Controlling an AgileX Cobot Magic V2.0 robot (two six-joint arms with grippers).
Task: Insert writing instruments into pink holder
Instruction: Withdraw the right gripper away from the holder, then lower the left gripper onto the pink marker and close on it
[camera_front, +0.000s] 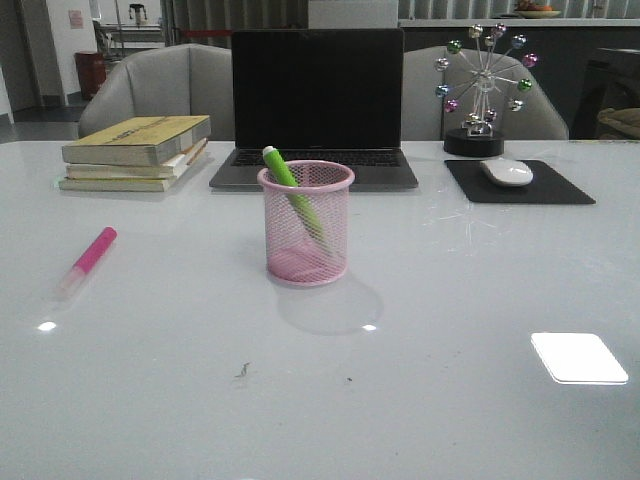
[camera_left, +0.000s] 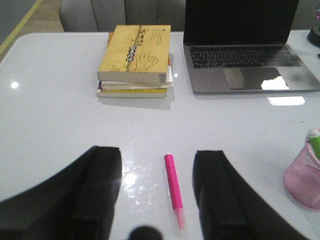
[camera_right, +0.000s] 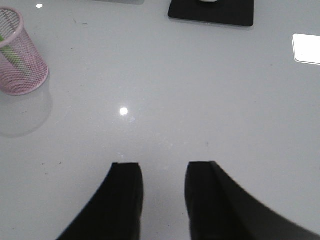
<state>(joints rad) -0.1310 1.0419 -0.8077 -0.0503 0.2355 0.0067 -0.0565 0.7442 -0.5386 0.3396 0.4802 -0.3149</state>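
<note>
The pink holder (camera_front: 306, 222) stands at the table's middle, and the green highlighter (camera_front: 292, 190) leans inside it with its top above the rim. Both show again in the left wrist view, pink holder (camera_left: 304, 180) and green highlighter (camera_left: 314, 137), and in the right wrist view, pink holder (camera_right: 19, 52). The pink highlighter (camera_front: 88, 259) lies flat on the table at the left. My left gripper (camera_left: 157, 152) is open high over the table, not yet at the pink highlighter (camera_left: 173, 187), which lies beyond the fingers, untouched. My right gripper (camera_right: 162, 166) is open over bare table with nothing in it. Neither gripper shows in the front view.
A stack of books (camera_front: 137, 151) lies at the back left. An open laptop (camera_front: 316, 110) stands behind the holder. At the back right are a black mouse pad (camera_front: 517, 183) with a white mouse (camera_front: 507, 171) and a small ferris-wheel ornament (camera_front: 480, 88).
</note>
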